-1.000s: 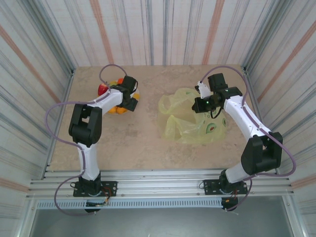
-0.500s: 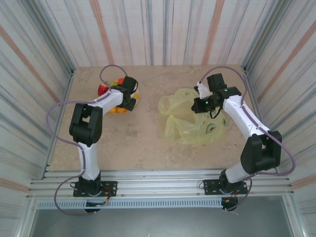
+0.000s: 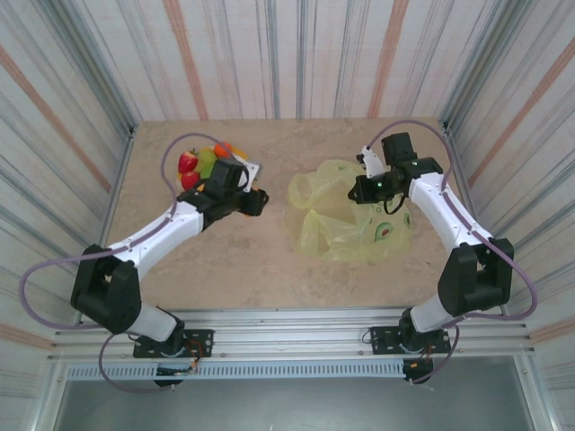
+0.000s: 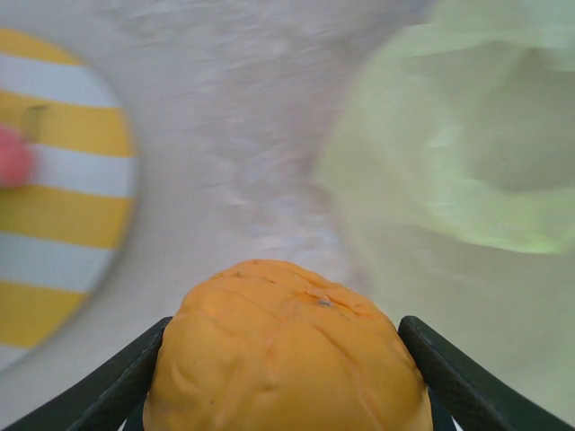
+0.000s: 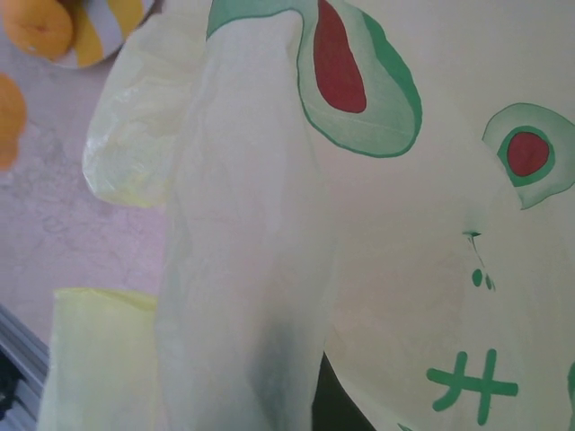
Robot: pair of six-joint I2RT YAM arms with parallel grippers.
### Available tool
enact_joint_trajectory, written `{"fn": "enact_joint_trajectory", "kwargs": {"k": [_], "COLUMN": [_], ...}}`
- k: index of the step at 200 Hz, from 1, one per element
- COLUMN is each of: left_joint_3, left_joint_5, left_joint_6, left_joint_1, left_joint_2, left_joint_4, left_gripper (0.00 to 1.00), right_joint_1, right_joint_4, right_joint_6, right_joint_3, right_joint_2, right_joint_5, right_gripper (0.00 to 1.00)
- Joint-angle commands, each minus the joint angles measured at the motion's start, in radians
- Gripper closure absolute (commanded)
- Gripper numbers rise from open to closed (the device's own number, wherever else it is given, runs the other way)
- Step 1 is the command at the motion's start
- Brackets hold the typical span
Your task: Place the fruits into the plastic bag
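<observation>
Left gripper (image 3: 254,199): clamps orange fruit (image 4: 286,350) | right gripper (image 3: 362,189): pinches plastic bag (image 3: 337,224) rim | advice: release only above the open mouth.

At eleven o'clock on the table (image 3: 269,269), a striped plate (image 3: 253,169) with a red strawberry (image 3: 187,162), a green piece (image 3: 207,156) and an orange one (image 3: 223,148). Just off its four o'clock side, the left gripper (image 3: 257,199), near the nine o'clock edge of the yellow-green bag (image 3: 334,235) but apart from it. Closed over the bag's twelve o'clock part, the right gripper (image 3: 360,190).
</observation>
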Motion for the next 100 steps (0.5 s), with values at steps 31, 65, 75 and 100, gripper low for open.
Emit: {"fn": "enact_joint_trajectory", "kwargs": {"k": [31,65,75,100], "left_joint_3": [-0.001,0.048,0.064,0.111], "left_joint_5": [0.165,0.168,0.155,0.167], "left_joint_6": [-0.073,-0.073,-0.08,-0.12], "left_joint_1": [-0.133,-0.155,-0.156,-0.156], "left_joint_2": [0.119,0.228,0.262,0.328], "left_joint_4": [0.157,0.219,0.236,0.285], "left_gripper": [0.5,0.51,0.51,0.51], "right_joint_1": [-0.018,-0.019,-0.018,-0.011], "right_joint_4": [0.055,0.071,0.077,0.106], "right_joint_6": [0.072,0.096,0.1,0.114], "right_joint_3": [-0.006,-0.01,-0.015,-0.031], "right_joint_2": [-0.009,-0.002,-0.002,-0.004], "right_joint_5": [-0.14,-0.213,-0.235,-0.263], "right_gripper": [1.0,1.0,1.0,1.0]}}
